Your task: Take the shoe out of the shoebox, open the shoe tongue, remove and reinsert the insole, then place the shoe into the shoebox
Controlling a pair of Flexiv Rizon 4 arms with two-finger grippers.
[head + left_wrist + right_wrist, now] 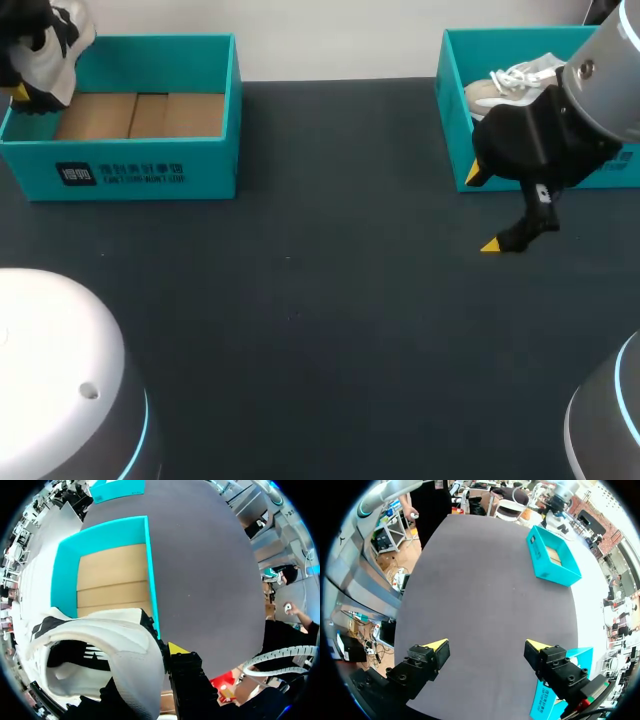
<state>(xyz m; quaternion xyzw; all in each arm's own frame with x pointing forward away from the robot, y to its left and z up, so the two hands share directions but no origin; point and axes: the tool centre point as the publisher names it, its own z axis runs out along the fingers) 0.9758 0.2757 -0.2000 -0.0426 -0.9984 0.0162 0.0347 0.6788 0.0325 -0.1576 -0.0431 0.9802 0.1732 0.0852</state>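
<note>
Over the left shoebox, your left gripper pinches the white shoe by its rim — it might twist loose; right gripper hangs wide open.

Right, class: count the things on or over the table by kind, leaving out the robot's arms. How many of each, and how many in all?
Teal shoeboxes: 2
White shoes: 2
Total: 4

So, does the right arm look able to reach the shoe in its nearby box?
Probably yes: the right gripper hangs open just before the box, whose shoe lies uncovered.
</note>
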